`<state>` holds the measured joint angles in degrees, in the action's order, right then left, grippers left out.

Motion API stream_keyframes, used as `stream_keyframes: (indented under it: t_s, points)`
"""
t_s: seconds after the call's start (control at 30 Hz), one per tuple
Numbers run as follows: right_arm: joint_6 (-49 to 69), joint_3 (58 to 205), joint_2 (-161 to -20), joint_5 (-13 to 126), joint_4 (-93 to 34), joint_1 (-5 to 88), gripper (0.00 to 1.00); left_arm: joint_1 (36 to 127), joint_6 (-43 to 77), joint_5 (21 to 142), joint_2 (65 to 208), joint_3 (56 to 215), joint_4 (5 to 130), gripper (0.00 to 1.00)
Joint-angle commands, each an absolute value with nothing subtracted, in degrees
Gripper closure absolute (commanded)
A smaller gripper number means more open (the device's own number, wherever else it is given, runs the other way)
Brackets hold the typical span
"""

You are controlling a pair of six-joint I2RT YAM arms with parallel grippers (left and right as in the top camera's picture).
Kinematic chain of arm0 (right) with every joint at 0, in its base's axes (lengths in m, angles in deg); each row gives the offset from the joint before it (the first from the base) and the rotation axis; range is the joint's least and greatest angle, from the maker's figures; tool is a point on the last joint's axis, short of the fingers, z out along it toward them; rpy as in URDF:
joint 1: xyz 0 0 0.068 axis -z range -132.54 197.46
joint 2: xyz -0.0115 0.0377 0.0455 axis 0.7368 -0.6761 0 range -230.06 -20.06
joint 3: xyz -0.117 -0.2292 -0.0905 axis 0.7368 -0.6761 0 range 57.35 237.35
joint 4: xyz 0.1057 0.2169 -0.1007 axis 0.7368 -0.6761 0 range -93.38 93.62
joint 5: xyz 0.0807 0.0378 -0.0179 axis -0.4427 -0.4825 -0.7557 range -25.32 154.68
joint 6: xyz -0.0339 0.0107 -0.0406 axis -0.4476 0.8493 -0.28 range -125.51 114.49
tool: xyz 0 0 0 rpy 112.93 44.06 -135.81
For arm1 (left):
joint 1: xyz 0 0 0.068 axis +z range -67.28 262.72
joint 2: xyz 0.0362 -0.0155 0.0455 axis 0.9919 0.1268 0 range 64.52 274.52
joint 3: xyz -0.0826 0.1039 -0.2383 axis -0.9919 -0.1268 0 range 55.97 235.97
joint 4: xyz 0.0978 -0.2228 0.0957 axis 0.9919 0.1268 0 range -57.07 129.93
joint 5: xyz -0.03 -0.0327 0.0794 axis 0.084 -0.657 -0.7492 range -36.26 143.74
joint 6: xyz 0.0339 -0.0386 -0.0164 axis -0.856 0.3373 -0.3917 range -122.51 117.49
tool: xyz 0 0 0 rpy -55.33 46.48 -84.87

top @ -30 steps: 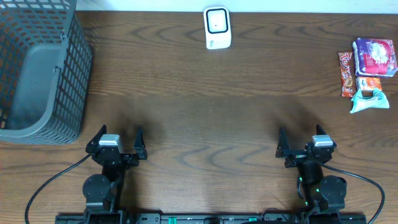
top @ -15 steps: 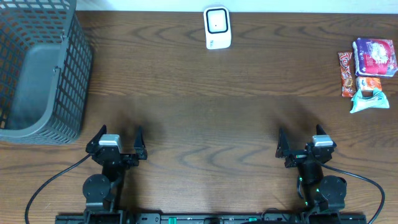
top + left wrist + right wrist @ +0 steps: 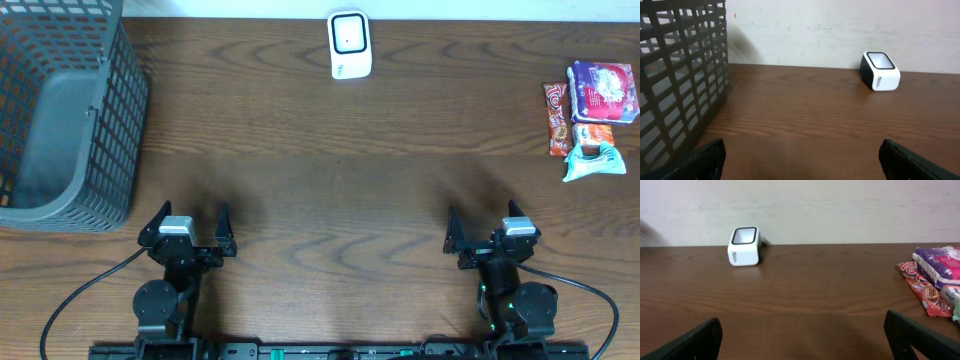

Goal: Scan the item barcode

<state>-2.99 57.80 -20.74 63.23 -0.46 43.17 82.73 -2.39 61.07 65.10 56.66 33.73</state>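
Observation:
A white barcode scanner (image 3: pixel 350 45) with a pale, dark-framed window stands at the table's far edge, also in the left wrist view (image 3: pixel 880 71) and the right wrist view (image 3: pixel 744 246). Several snack packets lie at the far right: a purple packet (image 3: pixel 602 92), a red bar (image 3: pixel 557 117), an orange packet (image 3: pixel 594 134) and a teal packet (image 3: pixel 592 161). In the right wrist view the purple packet (image 3: pixel 938 266) and red bar (image 3: pixel 920 288) show at the right. My left gripper (image 3: pixel 188 228) and right gripper (image 3: pixel 489 227) rest at the near edge, both open and empty, far from the packets.
A dark grey mesh basket (image 3: pixel 62 110) stands at the far left, its wall filling the left of the left wrist view (image 3: pixel 680 75). A pale wall runs behind the table's far edge. Cables trail from both arm bases.

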Motion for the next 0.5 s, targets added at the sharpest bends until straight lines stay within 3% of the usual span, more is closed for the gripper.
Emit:
stream_keyframes:
  t_s: [0.0, 0.47]
  points:
    - [-3.4, 57.7, -20.4, 63.7, -0.7, 43.3, 0.01, 83.0, -2.9, 62.3, 64.7, 56.2, 36.4, 0.02]
    - [-3.4, 57.7, -20.4, 63.7, -0.7, 43.3, 0.01, 83.0, -2.9, 62.3, 64.7, 56.2, 36.4, 0.02]
